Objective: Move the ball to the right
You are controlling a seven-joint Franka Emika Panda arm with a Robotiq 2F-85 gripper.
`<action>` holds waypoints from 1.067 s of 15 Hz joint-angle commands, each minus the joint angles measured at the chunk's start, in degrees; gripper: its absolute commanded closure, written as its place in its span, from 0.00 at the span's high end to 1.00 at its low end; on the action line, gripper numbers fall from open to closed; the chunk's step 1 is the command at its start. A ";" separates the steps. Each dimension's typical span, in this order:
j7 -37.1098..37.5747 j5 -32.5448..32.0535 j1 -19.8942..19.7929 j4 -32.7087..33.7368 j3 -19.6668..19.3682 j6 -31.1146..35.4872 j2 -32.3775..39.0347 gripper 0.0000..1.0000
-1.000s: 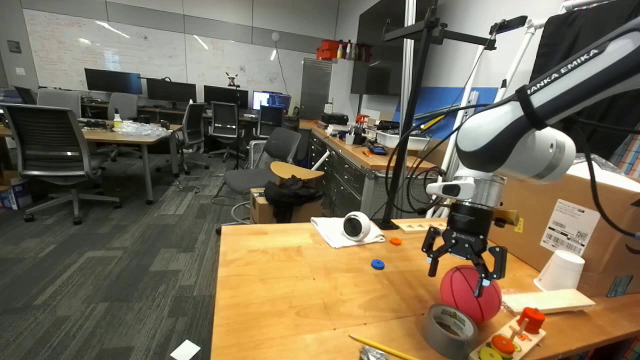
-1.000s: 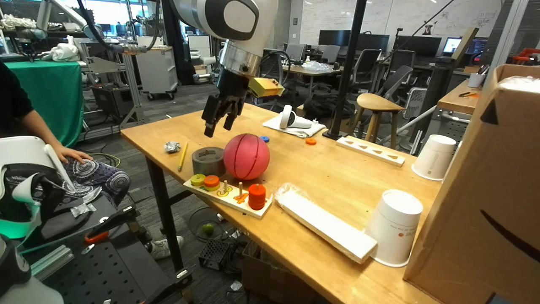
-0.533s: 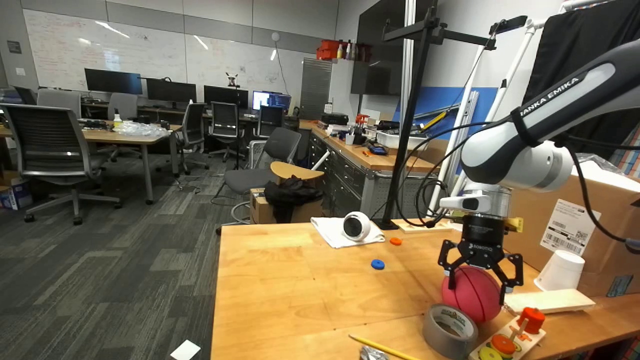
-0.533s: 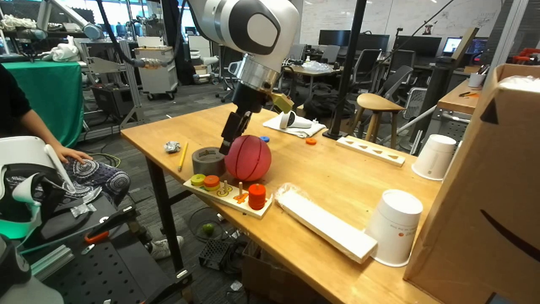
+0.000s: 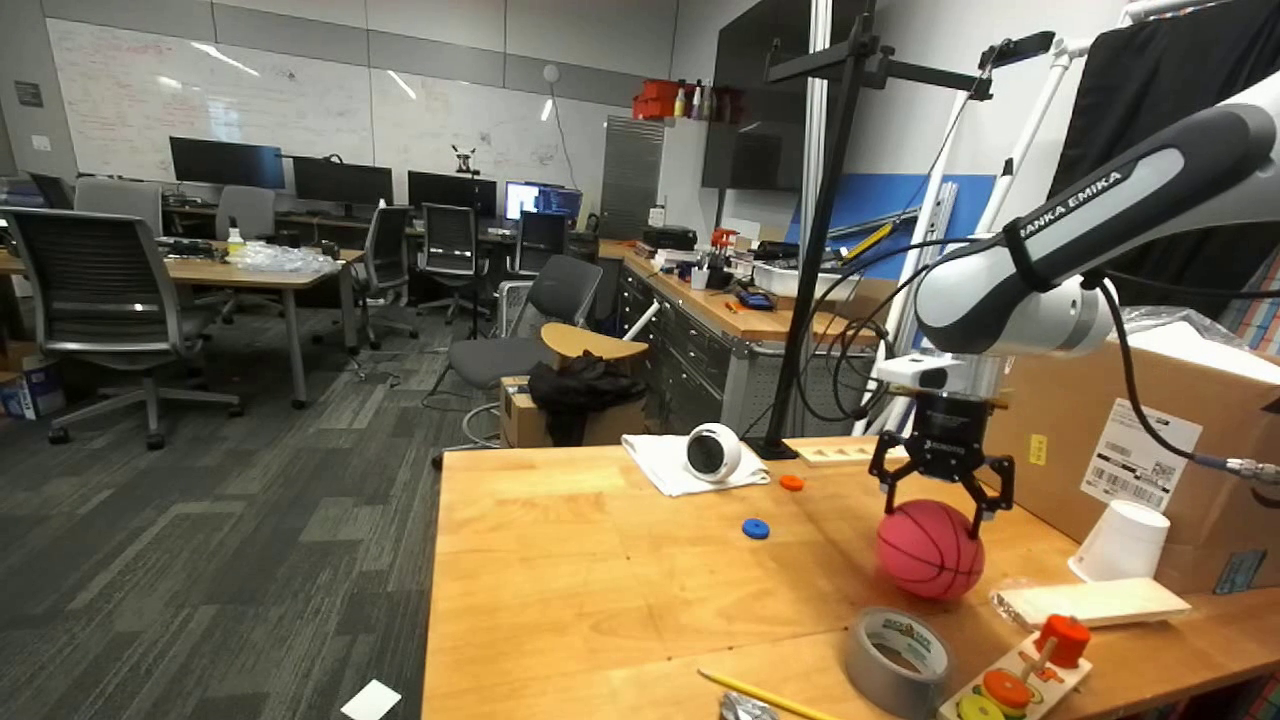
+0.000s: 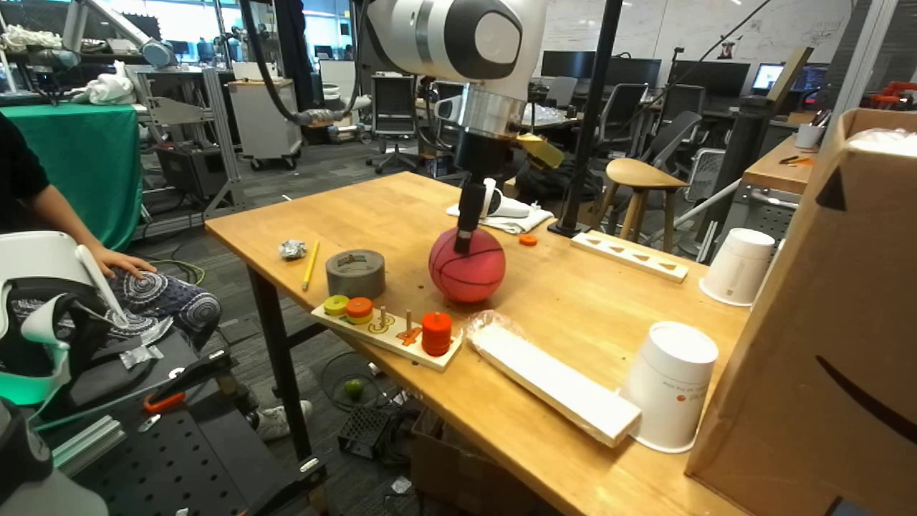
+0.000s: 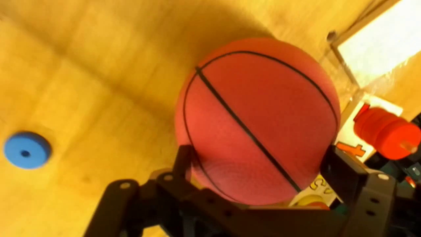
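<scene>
The ball is showing you pinkish-red with thin dark seams. Your jaws are open around it on opposite sides; whether it is touching the surface is not showing clearly. The tape and plank are lying near it. In an exterior view, open surface is running left past the blue ring to the edge.

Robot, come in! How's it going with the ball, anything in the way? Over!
Gripper astride ball, firm grip unclear. Ball apart from tape roll. Pale board nearby, possibly an obstacle.
</scene>
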 commanded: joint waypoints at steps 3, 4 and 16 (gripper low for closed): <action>7.75 -6.44 -0.14 4.36 -1.83 11.96 0.18 1.00; 9.71 -5.95 -0.04 3.41 -1.67 14.90 -0.50 1.00; 58.54 -25.97 34.62 4.58 -23.37 15.48 -3.54 1.00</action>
